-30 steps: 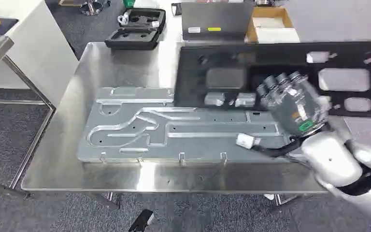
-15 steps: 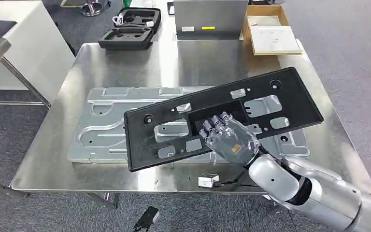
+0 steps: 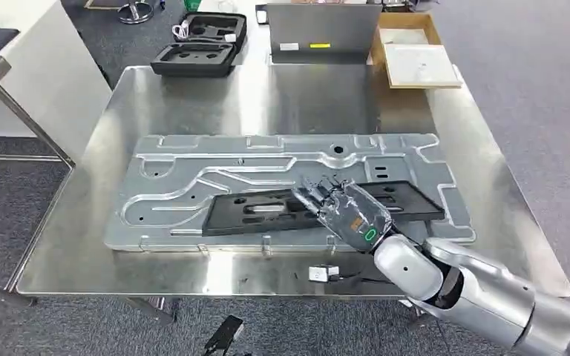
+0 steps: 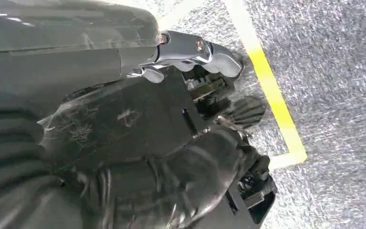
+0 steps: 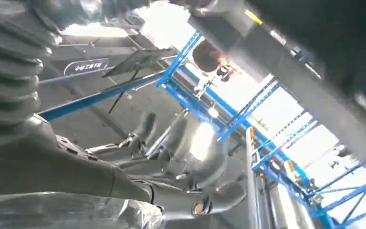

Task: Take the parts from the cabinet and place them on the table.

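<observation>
A long black panel (image 3: 267, 210) with cut-outs lies almost flat along the near half of a large silver pressed plate (image 3: 193, 170) on the steel table (image 3: 193, 96). My right hand (image 3: 345, 211) rests open on the panel near its middle, fingers pointing toward its far edge. In the right wrist view the panel (image 5: 324, 38) is a dark slab above the right hand (image 5: 52, 157). My left hand (image 4: 186, 109) hangs over grey carpet with nothing in it and its fingers apart.
At the table's far edge stand a black foam case (image 3: 204, 44), a grey box (image 3: 325, 30) and a cardboard box (image 3: 415, 52). A white connector (image 3: 324, 273) on a cable lies by the front edge. A white cabinet (image 3: 22, 81) stands to the left.
The black panel, held up and tilted before, has come down onto the silver plate with my right hand still on it. The camera has shifted a little.
</observation>
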Robot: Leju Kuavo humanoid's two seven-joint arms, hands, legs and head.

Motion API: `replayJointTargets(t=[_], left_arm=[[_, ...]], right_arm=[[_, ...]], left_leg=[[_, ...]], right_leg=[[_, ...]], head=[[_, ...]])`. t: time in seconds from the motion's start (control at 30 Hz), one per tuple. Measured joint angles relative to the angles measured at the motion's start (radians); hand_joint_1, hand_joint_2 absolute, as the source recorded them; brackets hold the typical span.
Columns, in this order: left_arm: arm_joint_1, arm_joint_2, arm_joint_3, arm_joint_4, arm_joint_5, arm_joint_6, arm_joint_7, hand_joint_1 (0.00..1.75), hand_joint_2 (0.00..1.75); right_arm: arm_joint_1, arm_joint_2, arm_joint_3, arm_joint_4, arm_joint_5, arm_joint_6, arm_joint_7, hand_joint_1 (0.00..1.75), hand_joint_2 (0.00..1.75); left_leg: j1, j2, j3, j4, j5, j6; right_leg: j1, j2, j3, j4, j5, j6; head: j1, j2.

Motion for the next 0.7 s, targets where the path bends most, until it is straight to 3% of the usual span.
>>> replayJointTargets(t=[0.1,0.13,0.17,0.2,0.27,0.3,0.33,0.43,0.5,0.53,0.57,0.63,0.67,0.7], left_arm=[[0.0,0.0,0.0,0.0,0.0,-0.002,0.006,0.0,0.0],[0.003,0.0,0.0,0.0,0.0,-0.004,0.007,0.0,0.0],[0.004,0.0,0.0,0.0,0.0,-0.006,0.008,0.0,0.0],[0.004,-0.002,0.0,0.0,0.0,-0.009,0.009,0.0,0.0],[0.004,-0.002,0.0,0.0,0.0,-0.009,0.009,0.0,0.0],[0.004,-0.002,0.0,0.0,0.0,-0.009,0.009,0.0,0.0],[0.002,-0.002,0.0,0.0,-0.002,-0.009,0.013,0.0,0.0],[0.005,-0.002,0.0,0.0,-0.005,-0.01,0.016,0.0,0.0],[0.004,-0.003,0.0,0.0,-0.005,-0.01,0.016,0.0,0.0],[0.004,-0.004,0.0,0.0,-0.005,-0.01,0.016,0.0,0.0],[0.004,-0.004,0.0,0.0,-0.005,-0.01,0.017,0.0,0.0],[0.007,-0.004,0.0,0.0,-0.006,-0.01,0.019,0.0,0.0],[0.007,-0.005,0.0,0.0,-0.007,-0.01,0.021,0.0,0.0],[0.007,-0.005,0.0,0.0,-0.008,-0.01,0.022,0.0,0.0]], right_arm=[[0.008,0.0,0.0,0.014,-0.002,0.001,0.0,0.0,0.0],[0.014,0.0,0.0,0.02,-0.002,0.003,0.0,0.0,0.0],[0.018,0.0,0.0,0.024,-0.002,0.007,0.0,0.0,0.0],[0.019,0.0,0.0,0.027,-0.003,0.007,0.001,0.0,0.0],[0.017,0.0,0.0,0.033,-0.006,0.008,0.004,0.0,0.0],[0.018,0.0,0.0,0.036,-0.007,0.007,0.009,0.0,0.0],[0.02,0.0,0.0,0.037,-0.01,0.003,0.017,0.0,0.0],[0.022,0.0,0.0,0.041,-0.012,-0.004,0.024,0.0,0.0],[0.021,0.0,-0.001,0.042,-0.013,-0.005,0.024,0.0,0.0],[0.02,0.0,-0.002,0.043,-0.013,-0.004,0.025,0.0,0.0],[0.021,0.0,-0.002,0.044,-0.013,-0.004,0.026,0.0,0.0],[0.023,0.001,-0.002,0.045,-0.013,-0.005,0.026,0.0,0.0],[0.024,0.001,-0.002,0.046,-0.014,-0.009,0.033,0.0,0.0],[0.024,0.002,-0.002,0.045,-0.019,-0.019,0.042,0.0,0.0]], left_leg=[[0.0,0.001,-0.001,0.002,0.001,0.004],[0.0,0.001,-0.002,0.003,0.0,0.005],[0.001,0.001,-0.002,0.004,0.0,0.004],[0.003,0.001,-0.002,0.007,-0.003,0.002],[0.006,0.0,-0.002,0.022,-0.012,-0.006],[0.005,-0.001,-0.007,0.03,-0.018,-0.013],[0.0,-0.002,-0.013,0.042,-0.023,-0.019],[0.002,-0.001,-0.013,0.036,-0.018,-0.029],[0.004,-0.001,-0.029,0.071,-0.05,-0.041],[0.005,-0.001,-0.051,0.123,-0.081,-0.045],[0.008,-0.001,-0.092,0.211,-0.124,-0.049],[0.009,-0.001,-0.152,0.336,-0.166,-0.051],[0.009,-0.001,-0.154,0.34,-0.155,-0.049],[0.009,-0.001,-0.135,0.302,-0.125,-0.046]], right_leg=[[-0.002,0.0,-0.096,0.207,-0.093,0.009],[-0.003,-0.001,-0.121,0.254,-0.098,0.012],[-0.006,-0.001,-0.118,0.241,-0.079,0.015],[-0.011,-0.001,-0.092,0.186,-0.041,0.018],[-0.018,-0.005,-0.004,0.016,0.039,0.026],[-0.015,-0.004,0.015,-0.021,0.016,0.025],[-0.012,0.002,0.018,-0.027,0.025,0.01],[-0.007,0.003,0.013,-0.024,0.027,-0.007],[-0.012,0.001,0.017,-0.032,0.032,-0.018],[-0.012,0.0,0.016,-0.032,0.034,-0.024],[-0.01,0.0,0.014,-0.032,0.035,-0.026],[-0.007,0.0,0.01,-0.032,0.035,-0.027],[-0.006,0.0,0.011,-0.032,0.035,-0.027],[-0.006,0.0,0.011,-0.032,0.035,-0.027]], head=[[0.0,0.0],[0.001,0.0],[0.0,0.0],[0.0,0.0],[0.001,0.0],[0.0,0.0],[-0.001,0.0],[-0.001,0.0],[-0.004,0.0],[-0.006,0.0],[-0.005,0.0],[-0.005,0.0],[-0.005,0.0],[-0.005,0.0]])
